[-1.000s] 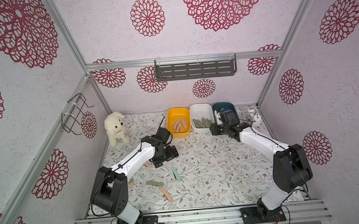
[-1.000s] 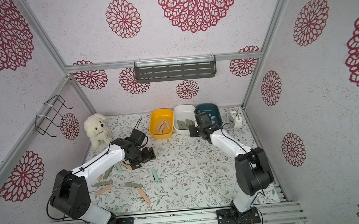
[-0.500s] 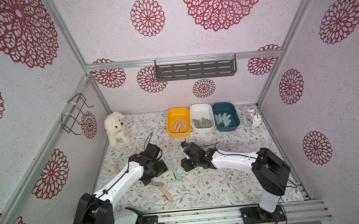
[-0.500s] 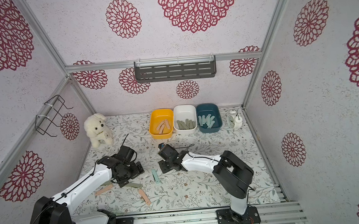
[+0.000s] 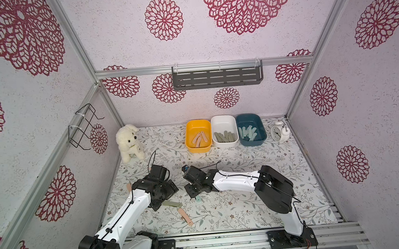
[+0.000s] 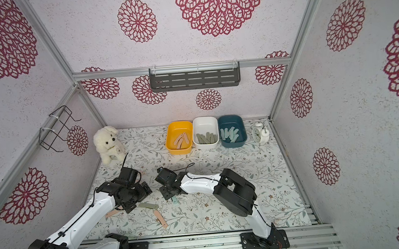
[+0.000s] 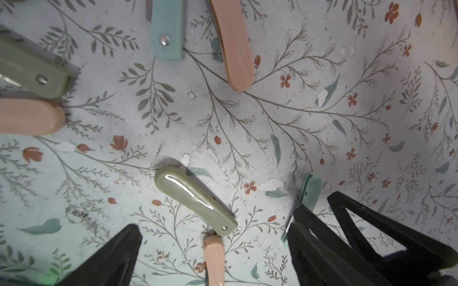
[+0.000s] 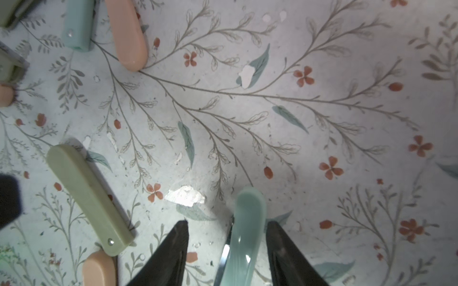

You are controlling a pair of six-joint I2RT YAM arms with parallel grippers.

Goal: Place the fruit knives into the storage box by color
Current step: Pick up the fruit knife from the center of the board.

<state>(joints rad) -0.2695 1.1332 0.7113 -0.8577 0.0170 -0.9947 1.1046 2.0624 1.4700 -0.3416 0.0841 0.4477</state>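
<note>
In a top view: left gripper over olive knife; right gripper over mint knife; tubs at rear beside clock.
Left wrist: jaws wide apart, olive knife between them, pink knife abutting.
Right wrist: jaws apart, straddling mint knife, unclamped; olive knife alongside.

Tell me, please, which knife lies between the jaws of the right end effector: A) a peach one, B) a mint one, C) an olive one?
B: in the right wrist view the mint knife lies between the jaws of the right end effector, while the olive knife lies off to one side, clear of them.
</note>
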